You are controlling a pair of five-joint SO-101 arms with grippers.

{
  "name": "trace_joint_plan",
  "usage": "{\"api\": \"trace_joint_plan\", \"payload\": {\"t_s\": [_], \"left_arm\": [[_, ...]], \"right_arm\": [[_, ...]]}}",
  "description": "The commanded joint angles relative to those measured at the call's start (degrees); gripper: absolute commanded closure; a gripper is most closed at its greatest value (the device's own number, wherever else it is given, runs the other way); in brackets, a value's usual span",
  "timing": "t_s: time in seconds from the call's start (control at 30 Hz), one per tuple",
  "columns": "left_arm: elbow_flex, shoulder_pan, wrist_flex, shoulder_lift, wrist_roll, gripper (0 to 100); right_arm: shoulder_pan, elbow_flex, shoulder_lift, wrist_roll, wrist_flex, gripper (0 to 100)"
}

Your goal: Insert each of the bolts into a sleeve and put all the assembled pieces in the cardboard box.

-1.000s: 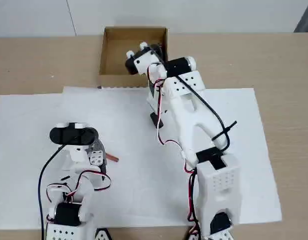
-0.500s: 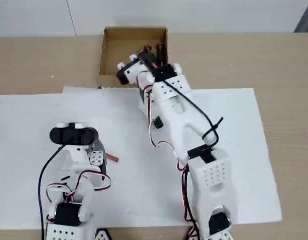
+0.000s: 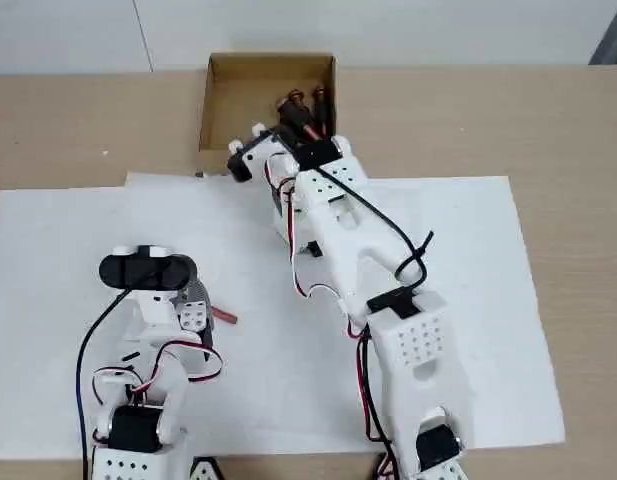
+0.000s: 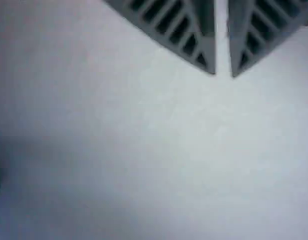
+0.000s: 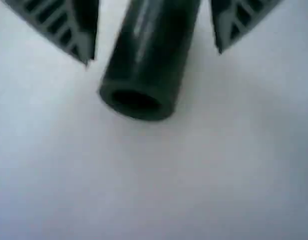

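Note:
A black sleeve (image 5: 144,65) lies on the white paper, its open end facing the camera in the right wrist view. My right gripper (image 5: 151,55) is open around it, one finger on each side, not touching. In the high view the right arm (image 3: 328,200) stretches over the paper, just short of the cardboard box (image 3: 228,100). Assembled pieces (image 3: 303,105) rest in the box's near right corner. My left gripper (image 4: 222,74) is shut and empty, low over bare paper. A copper bolt (image 3: 224,315) lies on the paper beside the left arm (image 3: 153,290).
A white paper sheet (image 3: 88,240) covers the middle of the wooden table (image 3: 548,120). The cardboard box stands at the sheet's far edge. Loose red and black cables (image 3: 313,285) hang beside the right arm.
The right arm has drawn back from the box and swung left over the paper, uncovering the pieces inside. The left arm has not moved.

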Motion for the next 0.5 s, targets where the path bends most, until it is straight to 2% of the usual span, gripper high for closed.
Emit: {"api": "trace_joint_plan", "payload": {"t_s": [0.0,0.13,0.27,0.47], "left_arm": [[-0.31,0.09,0.26,-0.62,0.35,99],[-0.31,0.09,0.18,-0.62,0.35,99],[-0.31,0.09,0.18,-0.62,0.35,99],[-0.31,0.09,0.09,-0.62,0.35,99]], "right_arm": [[0.13,-0.26,0.84,-0.79,-1.36,83.7],[0.13,-0.26,2.77,-0.79,-1.8,84.6],[0.13,-0.26,2.95,-0.79,-1.8,99.8],[0.13,-0.53,0.22,-0.79,0.75,99.5]]}}
